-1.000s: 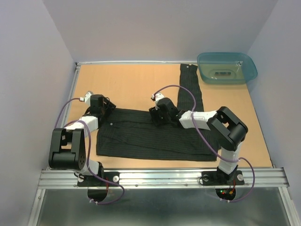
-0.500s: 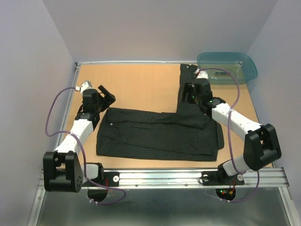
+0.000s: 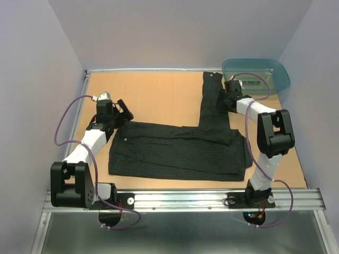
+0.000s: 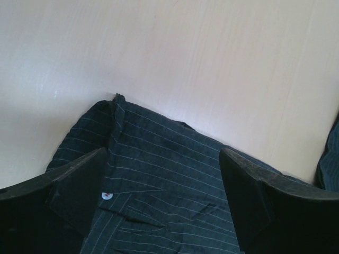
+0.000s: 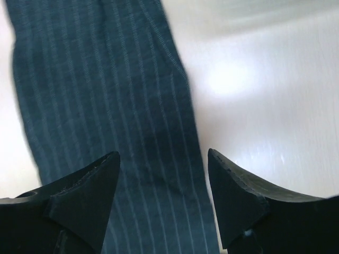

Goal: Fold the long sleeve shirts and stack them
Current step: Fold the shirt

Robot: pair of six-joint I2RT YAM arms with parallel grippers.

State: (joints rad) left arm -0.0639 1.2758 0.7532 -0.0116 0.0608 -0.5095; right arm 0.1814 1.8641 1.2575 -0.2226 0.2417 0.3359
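Observation:
A black pinstriped shirt [image 3: 177, 151] lies folded into a wide band across the near half of the table. One sleeve [image 3: 213, 103] runs from it straight to the far edge. My left gripper [image 3: 123, 110] is open above the shirt's far left corner; in the left wrist view a folded corner [image 4: 114, 103] and a pale button [image 4: 107, 196] lie between the jaws. My right gripper [image 3: 226, 97] is open over the sleeve's right edge, about midway along it. In the right wrist view the sleeve [image 5: 106, 106] fills the left, with its edge between the fingers.
A teal plastic tub [image 3: 256, 75] stands at the far right corner, close behind my right gripper. The table's metal rail [image 3: 185, 198] runs along the near edge. Pale walls close in the left, far and right sides.
My right arm has swung from the shirt's middle out to the middle of the sleeve. My left gripper has lifted and moved slightly away from the shirt's left corner. The shirt lies still.

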